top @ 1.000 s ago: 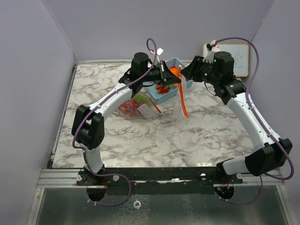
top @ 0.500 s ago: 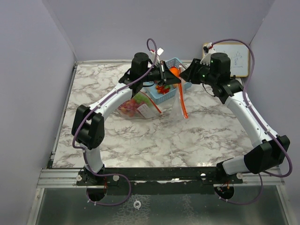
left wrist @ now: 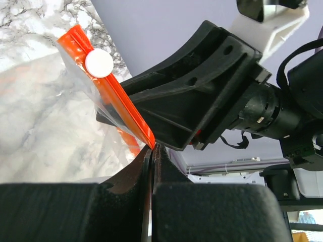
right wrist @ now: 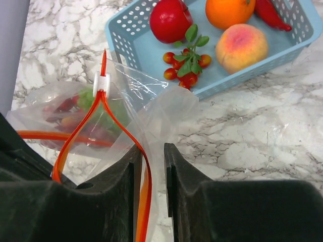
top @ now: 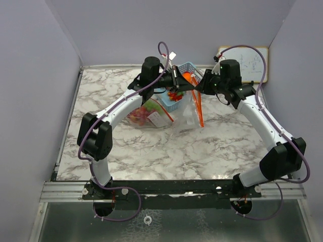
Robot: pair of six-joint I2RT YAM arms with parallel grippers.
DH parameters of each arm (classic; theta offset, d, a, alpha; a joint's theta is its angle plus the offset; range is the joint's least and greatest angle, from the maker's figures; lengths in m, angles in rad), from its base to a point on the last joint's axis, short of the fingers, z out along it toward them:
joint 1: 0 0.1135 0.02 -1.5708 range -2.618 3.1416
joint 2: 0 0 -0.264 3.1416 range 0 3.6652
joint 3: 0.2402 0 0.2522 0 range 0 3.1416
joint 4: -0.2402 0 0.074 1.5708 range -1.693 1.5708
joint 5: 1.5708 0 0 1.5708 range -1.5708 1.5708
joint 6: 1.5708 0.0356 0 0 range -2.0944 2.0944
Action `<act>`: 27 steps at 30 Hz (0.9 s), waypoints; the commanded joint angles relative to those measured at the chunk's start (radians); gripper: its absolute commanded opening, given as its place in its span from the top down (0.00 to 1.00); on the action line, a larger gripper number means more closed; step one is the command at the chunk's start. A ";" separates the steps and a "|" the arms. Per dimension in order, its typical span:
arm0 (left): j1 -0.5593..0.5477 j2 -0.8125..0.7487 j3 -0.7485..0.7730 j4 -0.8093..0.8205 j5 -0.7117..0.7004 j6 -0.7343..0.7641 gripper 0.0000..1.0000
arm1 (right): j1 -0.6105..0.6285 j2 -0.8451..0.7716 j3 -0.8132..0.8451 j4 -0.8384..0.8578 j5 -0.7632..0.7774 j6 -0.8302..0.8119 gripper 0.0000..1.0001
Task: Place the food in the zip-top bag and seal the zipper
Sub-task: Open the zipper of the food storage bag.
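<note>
Clear bag (right wrist: pixel 166 108), orange-red zipper (left wrist: pixel 118 101), blue lattice basket (right wrist: pixel 126 38), apparently red-green bagged food (right wrist: pixel 75 108).

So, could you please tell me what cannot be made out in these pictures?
Top view: the left end effector and right end effector cover part of the basket, hiding some of its contents.
Left wrist view: the right end effector blocks everything beyond; the zipper vanishes between the left fingers.
Right wrist view: crinkled plastic blurs the filled bag; whether the right end effector clamps the held zip-top bag is unclear.
</note>
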 commanded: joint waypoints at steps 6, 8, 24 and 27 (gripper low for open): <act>0.033 -0.045 0.084 -0.236 -0.048 0.138 1.00 | 0.006 -0.003 0.059 -0.099 0.201 -0.100 0.98; 0.047 -0.025 0.163 -0.444 -0.136 0.246 1.00 | 0.006 -0.022 0.059 -0.133 0.304 -0.141 0.98; 0.030 0.078 0.391 -0.710 -0.311 0.349 0.94 | 0.042 -0.056 0.189 0.008 0.109 -0.189 0.98; 0.023 0.052 0.335 -0.635 -0.250 0.273 0.81 | 0.056 -0.031 0.225 0.011 0.120 -0.197 0.98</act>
